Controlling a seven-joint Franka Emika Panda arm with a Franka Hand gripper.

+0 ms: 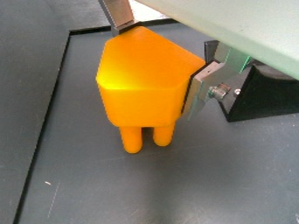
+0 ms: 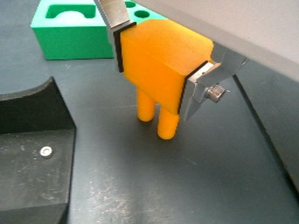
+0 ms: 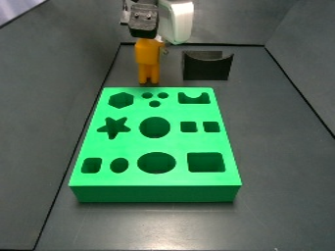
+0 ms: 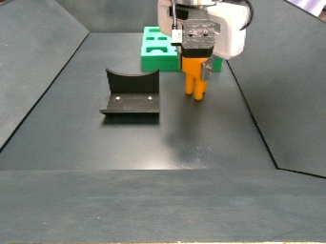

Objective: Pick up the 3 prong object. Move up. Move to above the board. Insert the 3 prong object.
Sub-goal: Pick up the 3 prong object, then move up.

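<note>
Holding state: I see the arm's two-finger gripper [image 1: 158,57] clamped on the small orange plastic 3 prong object [image 1: 140,83]; both wrist views show the flat silver fingers [image 2: 197,90] pressed against opposite faces of its hexagonal upper body.
Gripper location: I read it at the far end of the dark floor in a side view [image 3: 147,37], beyond the far edge of the board and just beside the fixture.
3 prong object, pose: upright, legs pointing down; I can count two legs in a wrist view [image 2: 156,114], a third is not clear to me.
3 prong object, height: in a side view [image 4: 193,74] the leg tips look near the floor; I cannot tell whether they touch it.
3 prong object, place: off the board, over the bare dark floor beyond the board's far edge, to the left of the fixture in a side view [image 3: 149,61].
Board: the large flat bright green rectangular board [image 3: 160,147] lies flat on the floor; I see star, hexagon, round and square cut-outs plus three small dots near its far edge.
Board, other views: a corner of it shows behind the peg in a wrist view [image 2: 70,39], and its end shows behind the gripper in a side view [image 4: 155,52].
Fixture: the dark L-shaped bracket on a base plate [image 4: 129,92] stands beside the held peg, apart from it; I also see it in a side view [image 3: 206,66].
</note>
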